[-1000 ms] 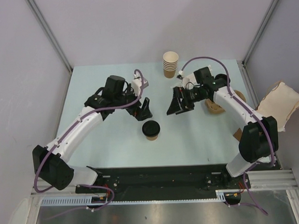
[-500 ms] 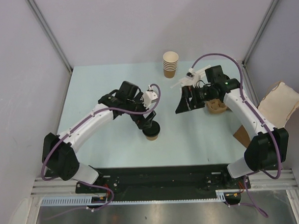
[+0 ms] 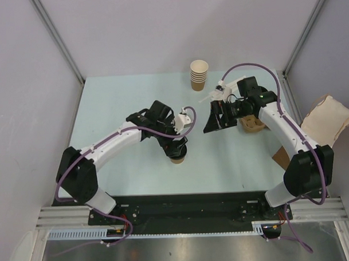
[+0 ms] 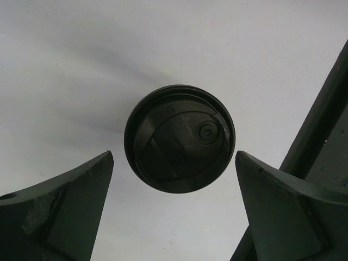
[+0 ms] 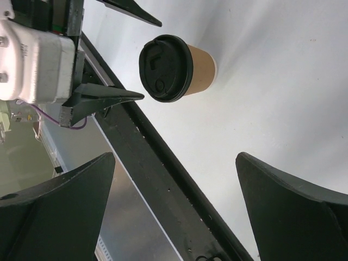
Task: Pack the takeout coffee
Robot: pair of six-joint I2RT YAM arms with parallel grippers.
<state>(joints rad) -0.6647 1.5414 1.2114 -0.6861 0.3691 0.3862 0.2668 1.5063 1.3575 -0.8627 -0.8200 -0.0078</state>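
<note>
The takeout coffee is a tan paper cup with a black lid. Its tan base (image 3: pixel 176 159) shows on the table's middle front, mostly hidden under my left gripper (image 3: pixel 176 146). In the left wrist view the black lid (image 4: pixel 179 138) lies straight below, just ahead of my open left gripper (image 4: pixel 174 155), with a finger on each side and no contact. My right gripper (image 3: pixel 213 117) is open and empty, up and to the right of the cup. The right wrist view shows the coffee (image 5: pixel 201 68) standing upright beyond my right gripper (image 5: pixel 175 157), with a left finger (image 5: pixel 103 98) beside it.
A stack of lidless tan cups (image 3: pixel 199 75) stands at the back centre. A brown pulp cup tray (image 3: pixel 251 124) lies under the right arm. A brown paper bag (image 3: pixel 326 119) hangs off the table's right edge. The black arm rail (image 5: pixel 163 185) runs along the near edge.
My left gripper has come down to directly over the cup's lid. My right gripper has drawn back a little to the right and away.
</note>
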